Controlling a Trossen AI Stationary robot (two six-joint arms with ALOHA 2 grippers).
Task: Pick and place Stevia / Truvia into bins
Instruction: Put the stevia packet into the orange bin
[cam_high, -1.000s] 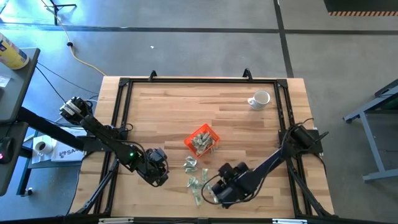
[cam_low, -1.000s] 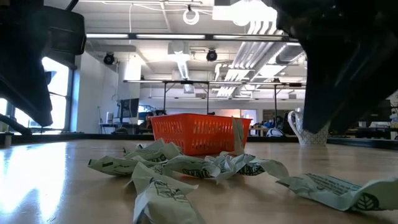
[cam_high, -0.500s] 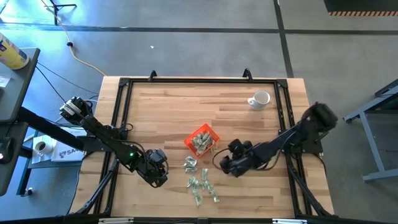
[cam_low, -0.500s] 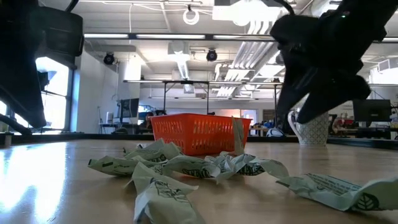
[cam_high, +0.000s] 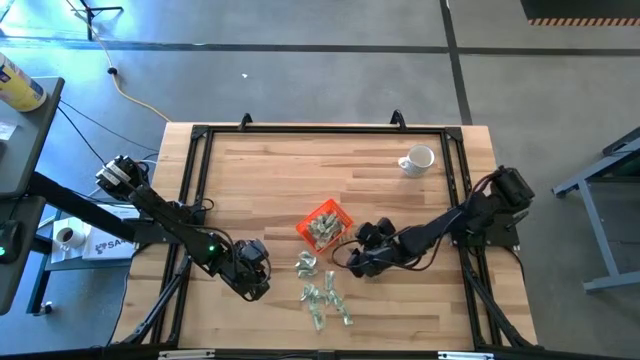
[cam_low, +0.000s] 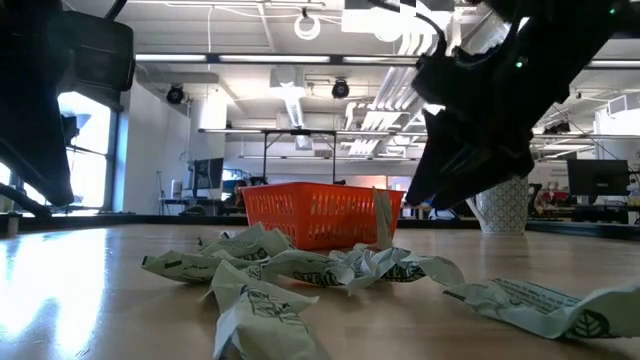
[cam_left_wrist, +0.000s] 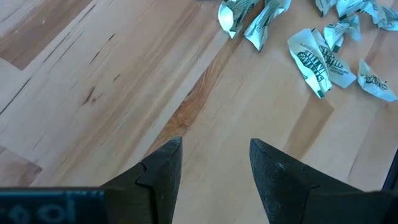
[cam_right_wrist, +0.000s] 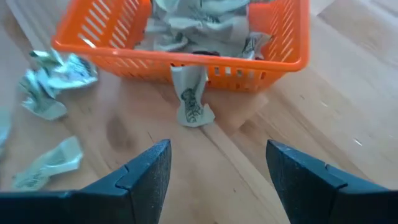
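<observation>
The orange tray (cam_high: 324, 225) already holds several sachets, about ten Stevia sachets (cam_high: 322, 294) remain on the desk (cam_high: 280, 170), and both the right gripper (cam_high: 352, 258) and the left gripper (cam_high: 262, 284) have open, empty fingers.

1. Sachets (cam_left_wrist: 320, 55) on tabletop (cam_left_wrist: 93, 93): dark green print visible, lettering too small and crumpled to read.
2. White box (cam_high: 100, 243) off tabletop's 9 o'clock edge: partial letters "SA".
3. Nothing else legible.

The orange tray (cam_high: 325, 226) sat near the table's (cam_high: 280, 170) centre, with sachets (cam_high: 324, 296) scattered in front of it. The left gripper (cam_high: 252, 272) lay left of them, the right gripper (cam_high: 355, 258) just right of the tray. A mug (cam_high: 417, 160) stood far right, behind.
</observation>
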